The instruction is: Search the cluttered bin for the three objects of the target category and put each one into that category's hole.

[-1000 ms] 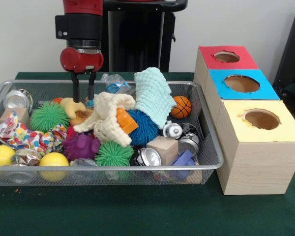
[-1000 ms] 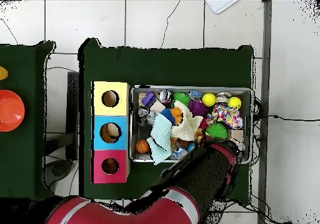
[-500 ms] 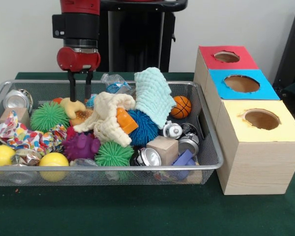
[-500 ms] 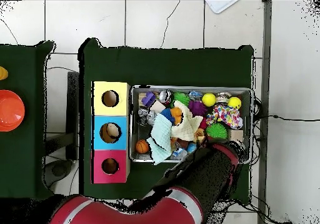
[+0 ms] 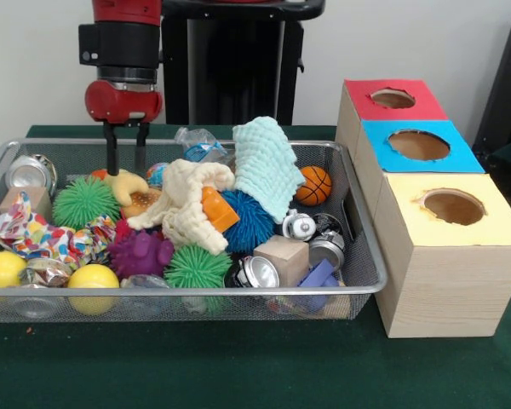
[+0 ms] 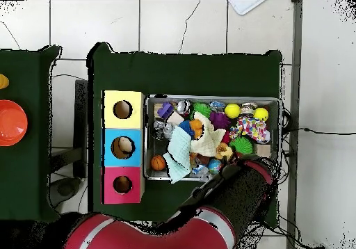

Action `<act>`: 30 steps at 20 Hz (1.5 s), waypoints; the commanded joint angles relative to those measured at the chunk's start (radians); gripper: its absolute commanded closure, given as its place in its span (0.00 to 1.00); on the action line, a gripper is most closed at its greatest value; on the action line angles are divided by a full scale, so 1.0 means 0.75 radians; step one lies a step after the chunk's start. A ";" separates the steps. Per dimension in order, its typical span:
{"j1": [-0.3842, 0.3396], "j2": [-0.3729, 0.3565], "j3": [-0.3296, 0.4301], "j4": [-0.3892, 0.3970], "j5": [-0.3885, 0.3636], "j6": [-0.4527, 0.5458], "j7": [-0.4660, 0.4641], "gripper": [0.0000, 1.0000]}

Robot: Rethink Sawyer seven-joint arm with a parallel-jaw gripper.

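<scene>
At the wire bin's [image 5: 362,256] far edge, toward its left corner in the front view, the gripper [image 5: 125,167] is hanging with its jaws fully open and gripping nothing. Directly beneath the tips a yellow rubber toy [image 5: 126,183] is lying on a bun-shaped toy [image 5: 140,203], beside a green spiky ball [image 5: 85,202]. The target category is not evident. From overhead, the arm [image 6: 229,204] is hiding the jaws and the bin's near edge.
</scene>
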 commanded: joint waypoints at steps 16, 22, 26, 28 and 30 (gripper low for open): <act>-0.082 0.132 0.182 -0.164 0.209 0.042 -0.254 0.00; -0.051 0.126 0.169 -0.147 0.203 0.054 -0.184 0.00; -0.041 0.125 0.164 -0.141 0.184 0.066 -0.147 0.00; -0.022 0.127 0.163 -0.146 0.145 0.089 -0.080 0.00; -0.011 0.124 0.160 -0.141 0.118 0.102 -0.038 0.00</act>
